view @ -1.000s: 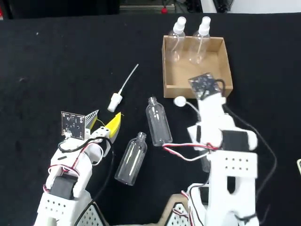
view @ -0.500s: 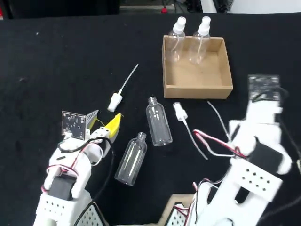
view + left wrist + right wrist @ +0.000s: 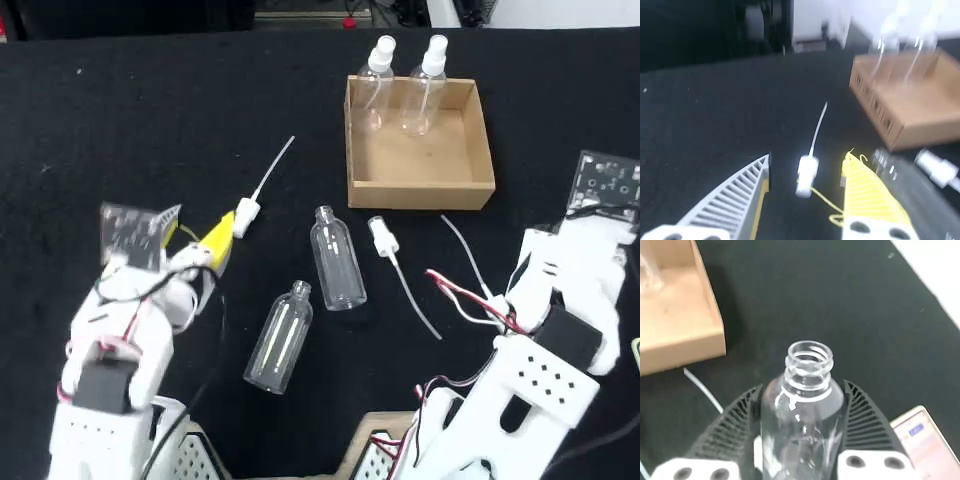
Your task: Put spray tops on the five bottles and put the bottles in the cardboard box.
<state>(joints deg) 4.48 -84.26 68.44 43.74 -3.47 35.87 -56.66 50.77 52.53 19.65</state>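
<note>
Capping seems underway — the right gripper (image 3: 802, 388) is clasping an uncapped bottle (image 3: 808, 365) at frame centre; the left gripper (image 3: 807, 157), spread wide, is still above and short of a spray top (image 3: 805, 176), likely needing to reach down to it next.

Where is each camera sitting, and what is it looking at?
High view: above the black table, looking down; both arms show, left arm and right arm.
Left wrist view: on the left wrist, facing a spray top seen between its open jaws.
Right wrist view: on the right wrist, facing an uncapped bottle held in its jaws.
Shared: all three see the cardboard box.
</note>
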